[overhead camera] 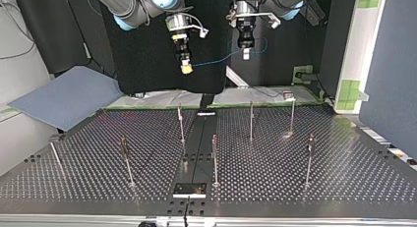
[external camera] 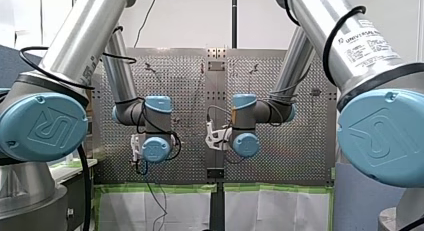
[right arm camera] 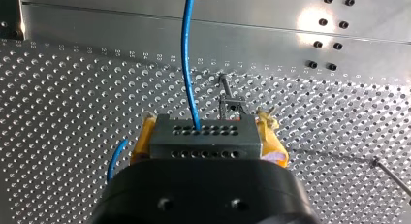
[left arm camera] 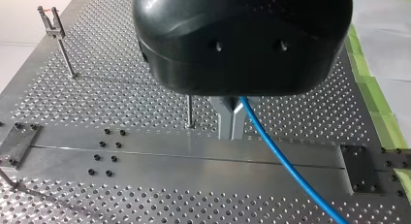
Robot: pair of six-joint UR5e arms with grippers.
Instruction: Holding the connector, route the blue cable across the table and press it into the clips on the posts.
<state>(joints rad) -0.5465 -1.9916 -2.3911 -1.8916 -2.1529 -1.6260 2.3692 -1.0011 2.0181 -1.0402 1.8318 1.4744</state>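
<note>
The right gripper's (right arm camera: 206,129) yellow-padded fingers (right arm camera: 139,140) clamp the connector (right arm camera: 203,142), well above the tabletop (overhead camera: 344,180); the left gripper's (left arm camera: 231,121) metal fingers pinch the blue cable (left arm camera: 283,161), likewise above the tabletop; the clips (left arm camera: 51,21) on the posts (overhead camera: 251,121) stand empty; recommendation: hold the span taut and descend squarely onto one clip.

In the top view, a grey-blue sheet (overhead camera: 64,97) is lying at the left of the frame, slanting toward the lower left. A black backdrop (overhead camera: 147,65) is hanging across the upper centre. At the right, patches of green tape (overhead camera: 350,92) are sticking to a white upright panel (overhead camera: 364,45), and a dark blue panel (overhead camera: 393,89) is standing at the right edge. In the front view, white sheets (external camera: 280,211) with green edging (external camera: 270,188) are hanging along the bottom, and a dark pole (external camera: 234,18) is standing at the upper centre.
</note>
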